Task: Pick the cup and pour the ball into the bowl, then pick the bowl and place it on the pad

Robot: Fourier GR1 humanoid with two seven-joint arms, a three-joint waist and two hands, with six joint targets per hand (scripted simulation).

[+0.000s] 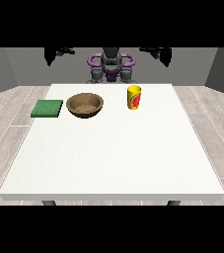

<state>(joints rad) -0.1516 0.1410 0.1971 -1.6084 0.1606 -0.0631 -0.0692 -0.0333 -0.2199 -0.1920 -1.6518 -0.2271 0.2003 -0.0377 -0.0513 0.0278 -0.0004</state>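
Observation:
A yellow cup (134, 97) with a red mark stands upright on the white table (113, 153), right of centre at the back. Its inside does not show, so no ball is visible. A brown wooden bowl (85, 105) sits to the cup's left and looks empty. Further left, a flat green pad (47, 108) lies near the table's left edge. Both black hands are raised beside the robot, close to the table's back edge. The hand at the view's left (54, 53) and the hand at the view's right (159, 52) have spread fingers and hold nothing.
The robot's torso (111, 66) stands behind the table's back edge. The cup, bowl and pad form a row across the table's back part. A wooden floor surrounds the table.

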